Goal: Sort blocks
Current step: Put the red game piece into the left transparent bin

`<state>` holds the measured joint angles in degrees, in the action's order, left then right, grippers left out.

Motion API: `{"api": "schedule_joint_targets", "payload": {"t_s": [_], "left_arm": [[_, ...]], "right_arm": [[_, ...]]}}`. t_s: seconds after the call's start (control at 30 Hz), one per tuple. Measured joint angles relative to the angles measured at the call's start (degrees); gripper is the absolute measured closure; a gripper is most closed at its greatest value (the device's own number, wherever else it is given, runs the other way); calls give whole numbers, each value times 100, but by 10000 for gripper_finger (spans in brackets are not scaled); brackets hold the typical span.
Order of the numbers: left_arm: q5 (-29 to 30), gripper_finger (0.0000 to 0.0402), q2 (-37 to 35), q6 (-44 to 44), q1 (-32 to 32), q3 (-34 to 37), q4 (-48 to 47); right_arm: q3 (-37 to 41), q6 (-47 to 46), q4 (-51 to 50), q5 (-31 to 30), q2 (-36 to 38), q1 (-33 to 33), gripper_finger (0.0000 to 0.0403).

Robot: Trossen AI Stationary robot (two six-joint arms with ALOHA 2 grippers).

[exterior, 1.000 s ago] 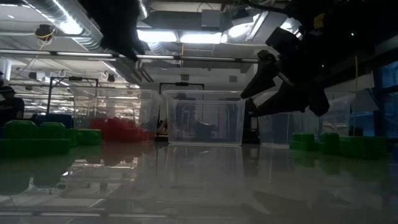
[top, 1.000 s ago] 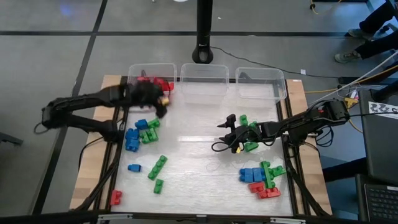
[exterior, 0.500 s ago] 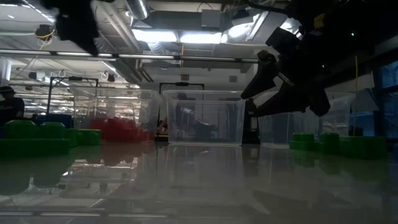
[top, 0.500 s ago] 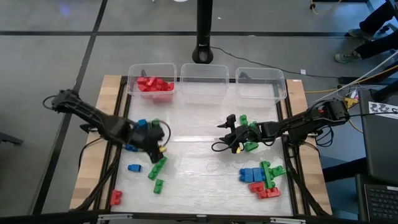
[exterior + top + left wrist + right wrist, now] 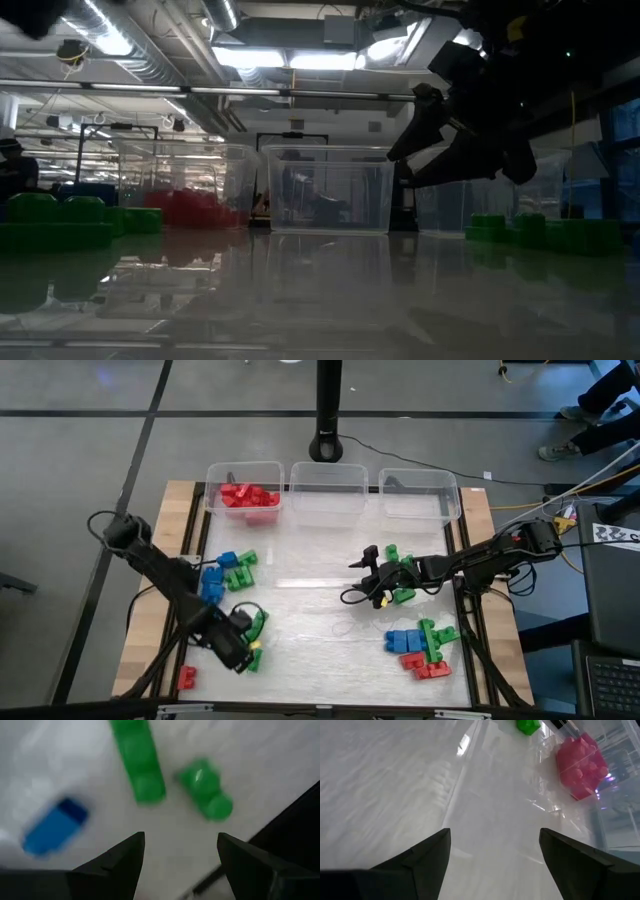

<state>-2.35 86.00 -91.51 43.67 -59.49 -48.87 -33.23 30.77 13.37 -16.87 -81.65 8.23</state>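
We look down on the table (image 5: 330, 620), a pale glossy top set in a wooden frame, with three clear bins along its far edge. The left bin (image 5: 212, 482) holds a heap of red blocks (image 5: 248, 495); the middle bin (image 5: 325, 480) and the right bin (image 5: 420, 482) show no blocks that we can make out.

Our left arm reaches from the table's left side down to the near left part, where the left gripper (image 5: 243, 650) hangs over a few green blocks (image 5: 257, 622). From its wrist camera we see its fingers spread apart with nothing between them, and under it a long green block (image 5: 137, 762), a shorter green one (image 5: 205, 787) just beside it, and a blue block (image 5: 52, 827) a little apart.

Our right arm comes in from the right edge, and the right gripper (image 5: 372, 575) sits near the middle of the table, its fingers parted and empty, beside a small group of green blocks (image 5: 400, 565).

Loose blocks lie in clusters: blue and green ones (image 5: 225, 572) at the left, a mixed pile of blue, green and red (image 5: 420, 645) at the near right, and a red block (image 5: 186, 678) at the near left corner.
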Motion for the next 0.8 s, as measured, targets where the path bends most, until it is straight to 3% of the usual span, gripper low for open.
{"api": "schedule_joint_targets", "payload": {"t_s": [0.33, 0.57, 0.8], "left_arm": [[-1798, 163, 676, -2431, 833, -135, -1], [-2212, 163, 834, -3653, 1314, -141, -10], [-2298, 163, 868, -3940, 1439, -38, -18]], "right_arm": [[0, -96, 4, 1, 0, 0, 97], [0, -97, 4, 1, 0, 0, 97], [0, -97, 13, 1, 0, 0, 97]]}}
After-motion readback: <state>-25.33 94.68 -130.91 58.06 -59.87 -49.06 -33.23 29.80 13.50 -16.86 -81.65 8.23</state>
